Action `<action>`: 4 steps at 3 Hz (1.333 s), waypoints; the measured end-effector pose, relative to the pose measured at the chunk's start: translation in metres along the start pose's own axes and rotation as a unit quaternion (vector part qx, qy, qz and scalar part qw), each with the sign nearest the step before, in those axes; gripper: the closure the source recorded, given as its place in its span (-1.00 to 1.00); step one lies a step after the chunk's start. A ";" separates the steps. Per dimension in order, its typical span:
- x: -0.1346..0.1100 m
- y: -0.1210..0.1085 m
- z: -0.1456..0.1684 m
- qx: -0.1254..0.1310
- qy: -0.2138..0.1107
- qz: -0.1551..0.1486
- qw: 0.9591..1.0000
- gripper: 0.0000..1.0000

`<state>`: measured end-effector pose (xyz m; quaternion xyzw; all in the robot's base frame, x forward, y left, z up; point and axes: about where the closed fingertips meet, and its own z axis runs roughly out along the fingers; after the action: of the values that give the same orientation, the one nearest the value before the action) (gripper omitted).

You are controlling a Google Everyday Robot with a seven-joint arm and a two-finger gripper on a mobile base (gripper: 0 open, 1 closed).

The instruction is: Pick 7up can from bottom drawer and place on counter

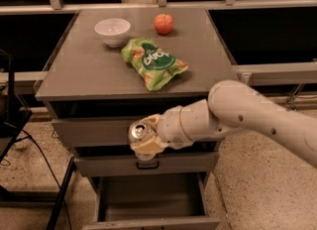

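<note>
My gripper (pixel 144 136) is shut on the 7up can (pixel 140 132), whose silver top with pull tab faces the camera. I hold it in the air in front of the upper drawers, above the bottom drawer (pixel 148 199) and below the counter's (pixel 89 70) front edge. The bottom drawer is pulled open and its plain grey inside shows nothing in it. My white arm reaches in from the right.
On the counter stand a white bowl (pixel 113 30), a red apple (pixel 164 24) and a green chip bag (pixel 152 62). A black-handled drawer (pixel 143 164) sits just below the can. A black stand and cables (pixel 15 140) are at the left.
</note>
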<state>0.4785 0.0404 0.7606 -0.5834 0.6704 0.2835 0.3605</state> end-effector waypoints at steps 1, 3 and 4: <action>-0.032 -0.005 -0.024 -0.005 0.003 0.003 1.000 1.00; -0.114 -0.040 -0.072 0.027 0.005 -0.040 0.999 1.00; -0.142 -0.069 -0.073 0.041 -0.018 -0.057 0.997 1.00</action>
<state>0.5437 0.0530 0.9208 -0.6000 0.6408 0.2454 0.4114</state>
